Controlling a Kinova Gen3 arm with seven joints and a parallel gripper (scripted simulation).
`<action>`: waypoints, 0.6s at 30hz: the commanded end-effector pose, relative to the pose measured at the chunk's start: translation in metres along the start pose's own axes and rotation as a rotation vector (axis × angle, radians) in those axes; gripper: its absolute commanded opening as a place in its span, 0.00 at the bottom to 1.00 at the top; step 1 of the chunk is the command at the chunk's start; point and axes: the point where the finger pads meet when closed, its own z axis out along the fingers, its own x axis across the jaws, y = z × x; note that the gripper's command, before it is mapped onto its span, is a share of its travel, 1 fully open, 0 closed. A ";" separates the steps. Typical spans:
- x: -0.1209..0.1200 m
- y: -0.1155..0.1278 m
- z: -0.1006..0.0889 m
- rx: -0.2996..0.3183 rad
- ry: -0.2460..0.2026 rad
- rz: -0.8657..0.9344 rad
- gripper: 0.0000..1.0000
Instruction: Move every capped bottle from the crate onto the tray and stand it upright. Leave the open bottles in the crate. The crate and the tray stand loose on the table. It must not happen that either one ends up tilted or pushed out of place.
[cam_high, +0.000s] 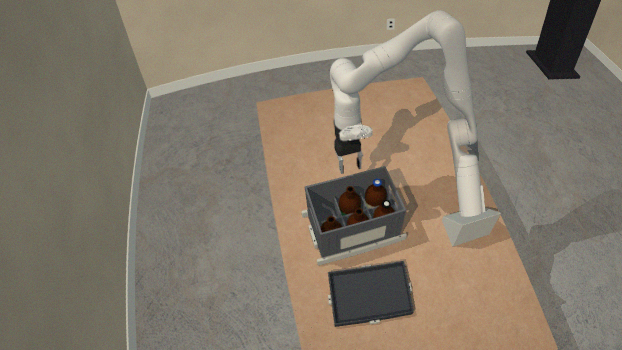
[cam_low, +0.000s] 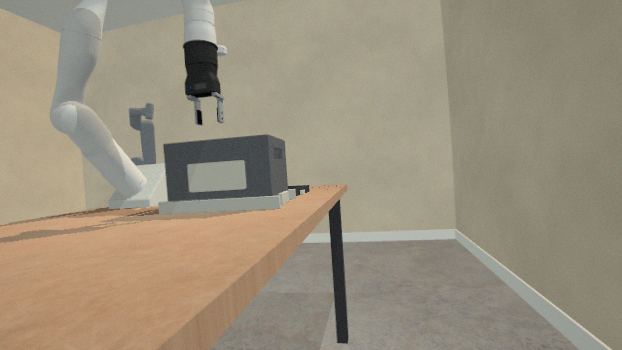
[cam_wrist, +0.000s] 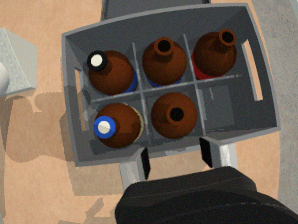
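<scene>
Inside the grey crate (cam_wrist: 72, 90) stand five round-bodied brown bottles, each in its own cell of the divider grid, with one corner cell bare. Two wear caps: a blue-capped bottle (cam_wrist: 107, 127) and, in the next cell, a white-capped bottle (cam_wrist: 97, 62). The other three show dark open mouths: one open bottle (cam_wrist: 174, 113) beside the blue cap, and two more in the far row, the middle bottle (cam_wrist: 162, 48) and the corner bottle (cam_wrist: 225, 38). The crate is boxy, matte, with slot handles in its end walls and a pale label panel (cam_low: 216, 175) on one long side. It rests on pale runners on the smooth wooden desk (cam_high: 450, 300). Just beyond it lies the flat, dark, rectangular tray (cam_high: 371, 293) with a raised rim. The black pincer (cam_low: 208, 110) hangs above the crate's edge, its fingers spread wide and holding nothing.
</scene>
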 end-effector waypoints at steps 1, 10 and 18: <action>0.000 -0.005 0.000 0.003 0.002 0.002 1.00; 0.000 -0.003 0.000 -0.001 0.002 -0.001 1.00; 0.000 -0.006 0.000 0.003 0.002 0.002 1.00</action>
